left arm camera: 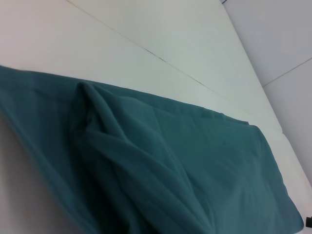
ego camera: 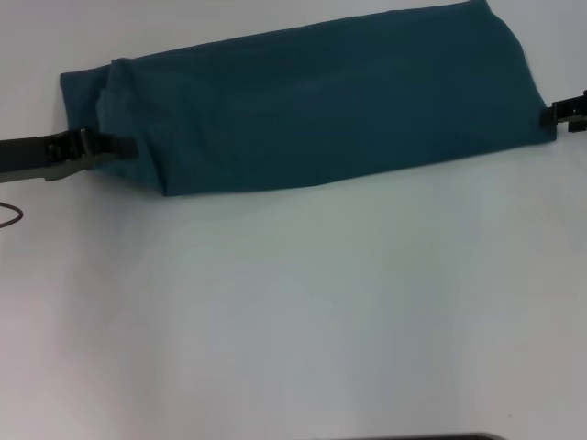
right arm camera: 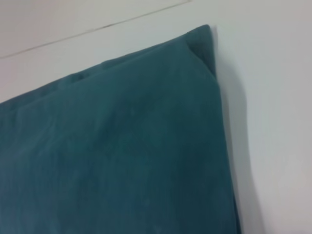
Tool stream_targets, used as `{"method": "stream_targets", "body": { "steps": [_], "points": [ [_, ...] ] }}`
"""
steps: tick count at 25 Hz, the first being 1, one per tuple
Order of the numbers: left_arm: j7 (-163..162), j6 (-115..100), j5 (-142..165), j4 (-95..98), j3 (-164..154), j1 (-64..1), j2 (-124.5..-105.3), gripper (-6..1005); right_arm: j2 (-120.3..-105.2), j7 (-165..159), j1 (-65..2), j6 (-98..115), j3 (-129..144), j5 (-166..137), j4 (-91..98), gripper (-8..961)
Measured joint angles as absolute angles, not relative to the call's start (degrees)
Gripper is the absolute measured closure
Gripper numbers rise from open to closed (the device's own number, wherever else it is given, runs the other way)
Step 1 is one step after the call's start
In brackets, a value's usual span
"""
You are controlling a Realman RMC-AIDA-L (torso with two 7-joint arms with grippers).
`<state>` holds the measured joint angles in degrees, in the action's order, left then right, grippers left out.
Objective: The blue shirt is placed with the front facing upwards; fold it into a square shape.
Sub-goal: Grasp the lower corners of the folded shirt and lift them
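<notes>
The blue shirt lies folded into a long teal band across the far part of the white table, plain side up. My left gripper is at the band's left end, shut on the cloth there. In the left wrist view, raised folds of the shirt run toward the camera. My right gripper is at the band's right edge, opening. The right wrist view shows that end of the shirt close up, its edge casting a shadow on the table.
The white table stretches wide in front of the shirt. A thin dark cable loops at the left edge. A seam line crosses the tabletop behind the shirt.
</notes>
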<state>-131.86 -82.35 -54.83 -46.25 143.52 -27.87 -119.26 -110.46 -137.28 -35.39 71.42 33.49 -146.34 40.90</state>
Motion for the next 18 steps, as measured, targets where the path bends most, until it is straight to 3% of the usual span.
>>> {"method": "stream_targets", "body": {
  "steps": [8, 18],
  "points": [
    [-131.8, -82.2, -54.8, -46.2, 143.5, -27.9, -119.38, 1000, -110.68, -137.6, -35.6, 69.6, 33.5, -145.4, 39.7, 184],
    [-131.8, -82.4, -54.7, -46.2, 143.5, -27.8, -119.35, 1000, -111.09, -136.9, -37.2, 67.5, 33.9, -144.1, 36.5, 39]
  ]
}}
